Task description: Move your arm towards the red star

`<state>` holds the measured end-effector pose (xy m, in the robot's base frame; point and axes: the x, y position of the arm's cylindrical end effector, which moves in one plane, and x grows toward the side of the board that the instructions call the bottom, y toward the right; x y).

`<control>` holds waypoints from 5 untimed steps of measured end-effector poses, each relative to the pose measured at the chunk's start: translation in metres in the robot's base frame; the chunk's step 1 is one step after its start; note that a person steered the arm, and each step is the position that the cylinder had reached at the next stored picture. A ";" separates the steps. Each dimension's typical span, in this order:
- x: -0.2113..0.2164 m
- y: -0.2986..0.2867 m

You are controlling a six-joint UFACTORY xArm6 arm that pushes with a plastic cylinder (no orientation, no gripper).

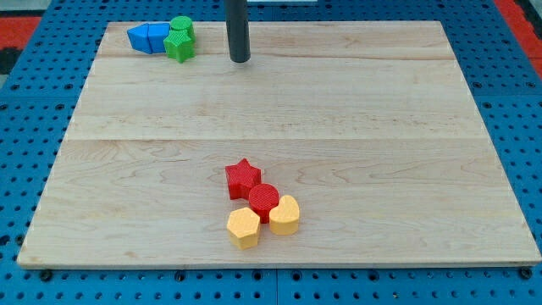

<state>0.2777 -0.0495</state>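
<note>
- Eight blocks lie on the wooden desk (pixel 406 102), in two groups well apart, one at the view's top left and one near the bottom middle.
- The red star (pixel 243 177) is the topmost of the lower group; the red cylinder (pixel 263 202) touches it at its lower right, with the yellow hexagon (pixel 244 227) and a rounded yellow block (pixel 284 215) just below that.
- At the view's top left, two blue blocks (pixel 147 37), whose shapes I cannot make out, sit against two green blocks (pixel 179 40).
- My tip (pixel 240 59) rests on the desk near the top edge, just right of the green blocks and not touching them.
- There is no hand on this arm, only the rod, so nothing is grasped or released.
- As I judge it, the approach is barely begun: the star lies almost straight below the tip in the view, with open wood across most of the desk's depth between them.
- What is left is one run toward the view's bottom; nothing stands in that path.
</note>
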 end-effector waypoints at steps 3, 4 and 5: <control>0.000 0.016; 0.000 0.023; 0.003 0.024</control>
<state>0.2805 -0.0260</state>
